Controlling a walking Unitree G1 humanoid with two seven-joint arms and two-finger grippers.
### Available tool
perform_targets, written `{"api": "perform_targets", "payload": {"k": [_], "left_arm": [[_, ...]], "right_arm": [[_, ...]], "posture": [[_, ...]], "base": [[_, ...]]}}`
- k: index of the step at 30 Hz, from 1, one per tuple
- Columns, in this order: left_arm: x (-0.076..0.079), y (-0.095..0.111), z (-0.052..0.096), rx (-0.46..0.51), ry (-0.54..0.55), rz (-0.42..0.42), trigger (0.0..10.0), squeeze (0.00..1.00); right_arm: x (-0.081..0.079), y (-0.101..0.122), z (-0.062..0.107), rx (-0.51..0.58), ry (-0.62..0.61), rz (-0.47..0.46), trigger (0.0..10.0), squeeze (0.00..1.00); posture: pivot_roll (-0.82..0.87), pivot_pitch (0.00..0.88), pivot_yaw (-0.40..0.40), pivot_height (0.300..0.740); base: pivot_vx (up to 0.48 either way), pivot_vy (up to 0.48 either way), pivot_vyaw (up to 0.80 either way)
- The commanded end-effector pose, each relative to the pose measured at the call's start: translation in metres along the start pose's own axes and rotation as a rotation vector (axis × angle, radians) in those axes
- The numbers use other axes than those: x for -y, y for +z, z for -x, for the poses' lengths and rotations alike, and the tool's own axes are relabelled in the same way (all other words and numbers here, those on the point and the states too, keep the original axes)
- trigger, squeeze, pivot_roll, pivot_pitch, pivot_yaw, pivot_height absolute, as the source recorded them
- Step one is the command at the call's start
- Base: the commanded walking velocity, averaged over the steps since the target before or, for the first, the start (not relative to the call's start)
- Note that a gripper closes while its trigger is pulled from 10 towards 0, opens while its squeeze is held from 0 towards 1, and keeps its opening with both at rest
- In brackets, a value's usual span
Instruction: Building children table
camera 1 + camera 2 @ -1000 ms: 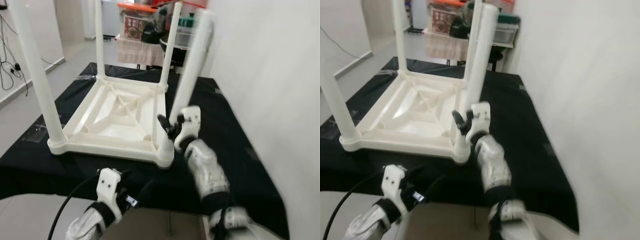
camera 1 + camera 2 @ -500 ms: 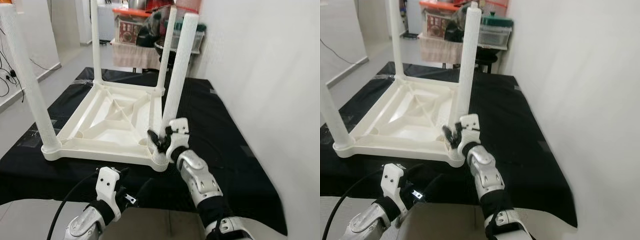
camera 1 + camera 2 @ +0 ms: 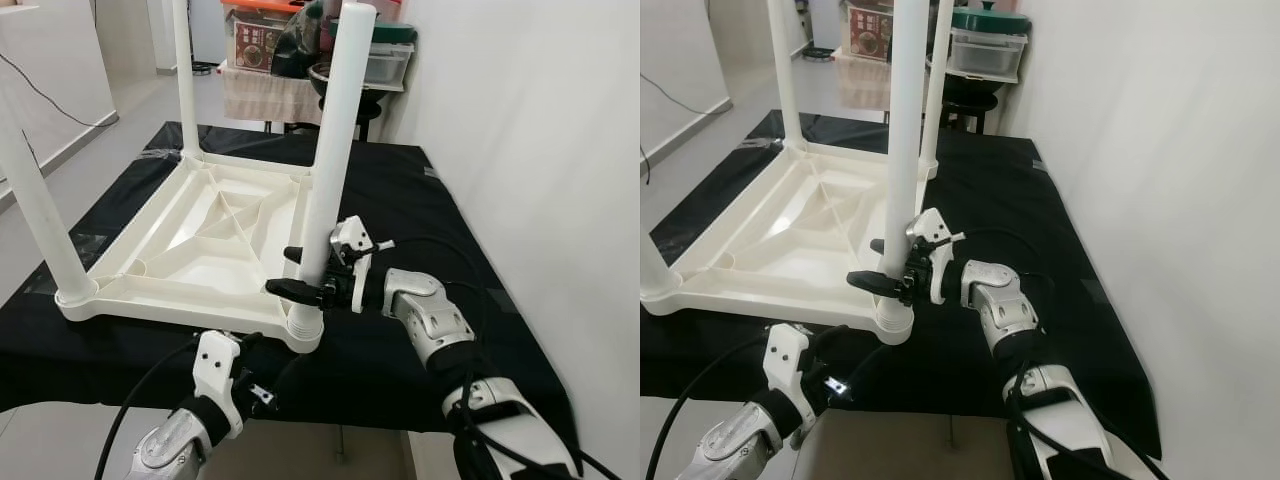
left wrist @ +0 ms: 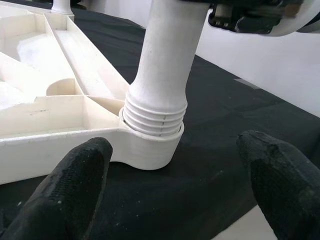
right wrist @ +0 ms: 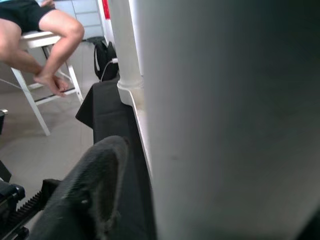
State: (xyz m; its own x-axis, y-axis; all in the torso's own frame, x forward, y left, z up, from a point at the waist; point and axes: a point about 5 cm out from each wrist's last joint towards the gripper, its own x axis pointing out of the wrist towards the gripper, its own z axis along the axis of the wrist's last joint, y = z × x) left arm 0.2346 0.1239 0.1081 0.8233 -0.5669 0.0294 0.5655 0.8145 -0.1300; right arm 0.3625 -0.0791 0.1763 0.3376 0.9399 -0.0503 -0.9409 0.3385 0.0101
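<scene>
Over the last second the near leg had swung from tilted to upright in its corner socket, threads partly showing. The right gripper clasped it low, probably to turn it in. The left gripper hung spread near the upturned table on the black cloth. A lidded bin stood behind, contents unclear.

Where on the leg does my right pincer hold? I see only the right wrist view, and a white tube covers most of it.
Observer: The right pincer grips the near leg low, just above its threaded end.
Operator: Does the leg sit in its socket?
Observer: Yes. The threads enter the corner socket, with several rings exposed.
Operator: And the left pincer?
Observer: The left pincer is open, low in front of that corner, touching nothing.
</scene>
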Motion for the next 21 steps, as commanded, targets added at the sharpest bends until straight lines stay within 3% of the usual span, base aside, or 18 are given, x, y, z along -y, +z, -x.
{"api": "perform_targets", "payload": {"k": [1, 9, 14, 17, 18, 19, 20, 21], "left_arm": [[0.001, -0.004, 0.0, -0.019, -0.004, 0.004, 10.0, 0.0], [0.003, -0.003, 0.001, -0.02, -0.006, 0.009, 10.0, 0.0], [0.004, -0.003, 0.001, -0.018, -0.008, 0.011, 10.0, 0.0], [0.004, -0.002, 0.003, -0.015, -0.009, 0.015, 10.0, 0.0], [0.004, -0.002, 0.003, -0.015, -0.009, 0.015, 10.0, 0.0], [0.004, -0.001, 0.003, -0.014, -0.009, 0.015, 10.0, 0.0], [0.003, -0.001, 0.004, -0.014, -0.009, 0.017, 10.0, 0.0], [0.003, -0.001, 0.004, -0.014, -0.009, 0.017, 10.0, 0.0]], "right_arm": [[0.003, 0.003, 0.001, 0.001, 0.012, -0.003, 0.0, 0.0], [0.002, 0.005, 0.006, 0.037, 0.069, -0.031, 0.0, 0.0], [0.004, 0.005, 0.009, 0.064, 0.022, -0.032, 0.0, 0.0], [0.001, -0.008, 0.011, 0.054, -0.135, -0.048, 0.0, 0.0], [0.001, -0.008, 0.011, 0.054, -0.135, -0.048, 0.0, 0.0], [0.0, -0.017, 0.004, 0.046, -0.295, -0.073, 0.0, 0.0], [-0.016, -0.045, -0.004, -0.009, -0.533, -0.17, 0.0, 0.0], [-0.016, -0.045, -0.004, -0.009, -0.533, -0.17, 0.0, 0.0]], "posture": [[0.09, 0.0, -0.143, 0.74], [0.08, 0.0, -0.14, 0.74], [0.08, 0.0, -0.138, 0.74], [0.07, 0.0, -0.138, 0.74], [0.07, 0.0, -0.138, 0.74], [0.06, 0.0, -0.136, 0.74], [0.05, 0.0, -0.131, 0.74], [0.05, 0.0, -0.131, 0.74]], "base": [[0.0, 0.0, 0.0], [0.0, 0.0, 0.0], [0.0, 0.0, 0.0], [0.0, 0.0, 0.0], [0.0, 0.0, 0.0], [0.0, 0.0, 0.0], [0.0, 0.0, 0.0], [0.0, 0.0, 0.0]]}}
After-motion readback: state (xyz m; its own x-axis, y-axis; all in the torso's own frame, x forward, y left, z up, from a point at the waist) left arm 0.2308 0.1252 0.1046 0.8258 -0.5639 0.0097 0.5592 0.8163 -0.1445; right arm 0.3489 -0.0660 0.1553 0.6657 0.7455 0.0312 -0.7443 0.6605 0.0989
